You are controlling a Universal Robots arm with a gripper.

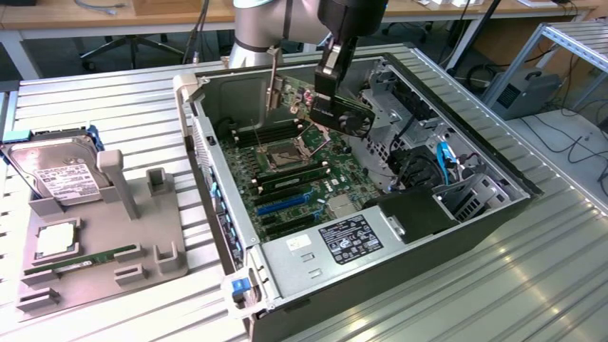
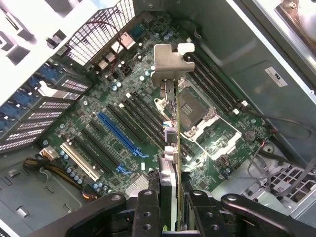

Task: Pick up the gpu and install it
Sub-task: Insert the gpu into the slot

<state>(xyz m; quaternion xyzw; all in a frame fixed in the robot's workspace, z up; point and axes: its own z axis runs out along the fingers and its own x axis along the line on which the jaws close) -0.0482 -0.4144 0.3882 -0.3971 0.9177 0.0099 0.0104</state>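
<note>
hard drive and memory stick on grey holder

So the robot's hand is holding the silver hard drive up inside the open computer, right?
Not the hard drive: it sits in the grey holder outside. The hand is holding the gpu up inside the open computer, as the exterior view shows.

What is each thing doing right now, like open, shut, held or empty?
gripper, shut on the gpu.
gpu, held above the motherboard, not in a slot.
computer case, lying on its side, open.
long blue slot, empty.
hard drive, propped in the gray holder outside the case.
memory stick, lying in the gray holder.
</note>
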